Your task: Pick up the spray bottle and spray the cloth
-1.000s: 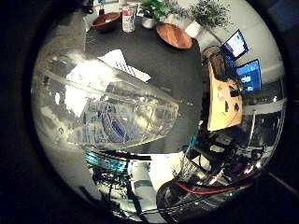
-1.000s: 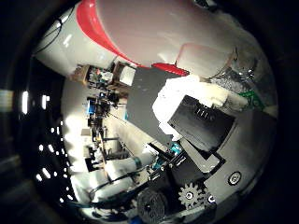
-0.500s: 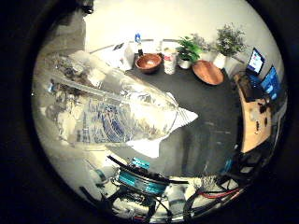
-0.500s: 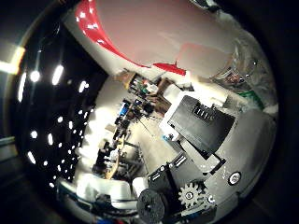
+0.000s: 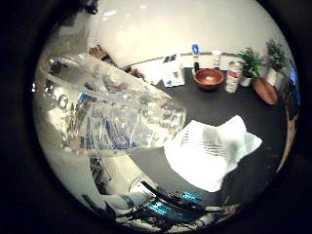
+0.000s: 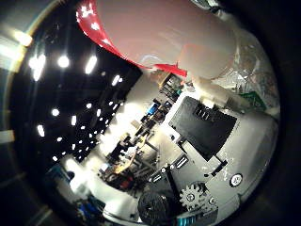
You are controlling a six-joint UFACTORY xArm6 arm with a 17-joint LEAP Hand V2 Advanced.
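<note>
The spray bottle's clear body [image 5: 112, 122], with a blue printed label, fills much of the little finger side view, close against the palm and lifted off the table. Its white head with a red band [image 6: 164, 33] shows in the thumb side view. My right hand [image 6: 207, 141] is shut on the bottle; a white and black finger lies right beside the bottle's head. The white cloth [image 5: 209, 151] lies crumpled on the dark table [image 5: 214, 105], beyond the bottle's base and apart from it.
At the table's far edge, by the white wall, stand a wooden bowl [image 5: 208, 78], a can [image 5: 233, 77], small potted plants [image 5: 251, 66] and a wooden plate [image 5: 265, 90]. A white panel stands near the bowl. Ceiling lights [image 6: 75, 61] show in the thumb side view.
The hand has turned with the bottle still in it: the thumb side view has swung from the table up toward the ceiling lights, and more of the cloth shows past the bottle's base.
</note>
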